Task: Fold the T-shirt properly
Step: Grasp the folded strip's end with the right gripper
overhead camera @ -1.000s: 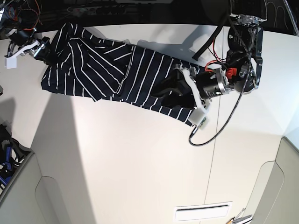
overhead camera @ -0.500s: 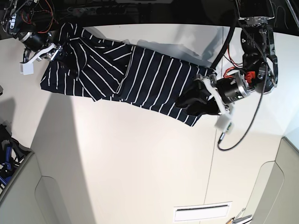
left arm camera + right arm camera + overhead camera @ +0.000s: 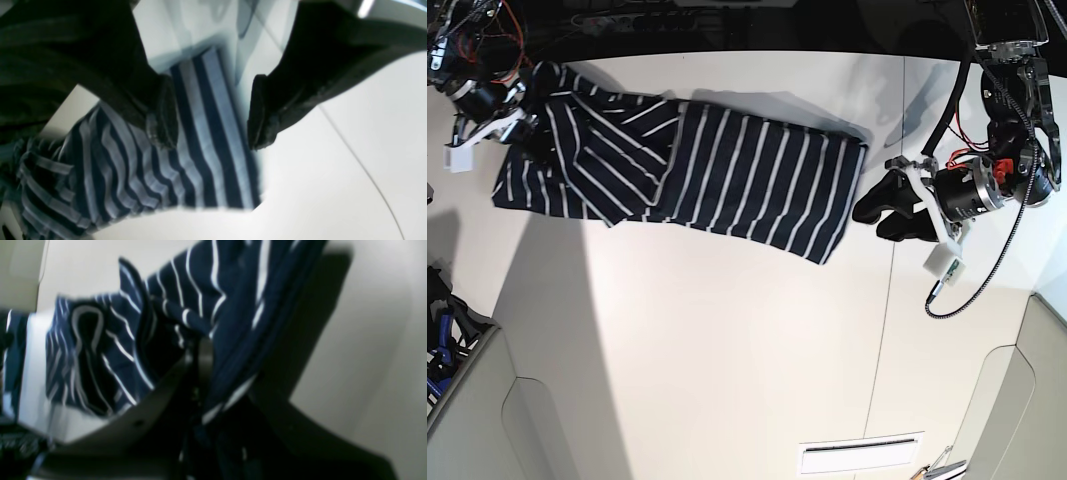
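Observation:
The T-shirt (image 3: 717,170), dark navy with thin white stripes, lies stretched along the far part of the white table (image 3: 727,350). My left gripper (image 3: 869,222) is open and empty just off the shirt's right edge. In the left wrist view the left gripper (image 3: 210,116) stands apart over the striped hem (image 3: 200,166). My right gripper (image 3: 525,125) is shut on the shirt's bunched left end. The right wrist view shows the right gripper (image 3: 200,373) with shirt fabric (image 3: 100,350) pinched and hanging in folds.
The table's seam (image 3: 887,320) runs just right of the shirt. Grey bins stand at the front left (image 3: 467,410) and front right (image 3: 1027,400). A white vent plate (image 3: 862,455) sits near the front edge. Cables (image 3: 972,265) hang off the left arm.
My left gripper has drawn back, still open, from over the shirt's right end to the right. My right gripper has pulled the shirt leftward, and the cloth has kept nearly the same shape.

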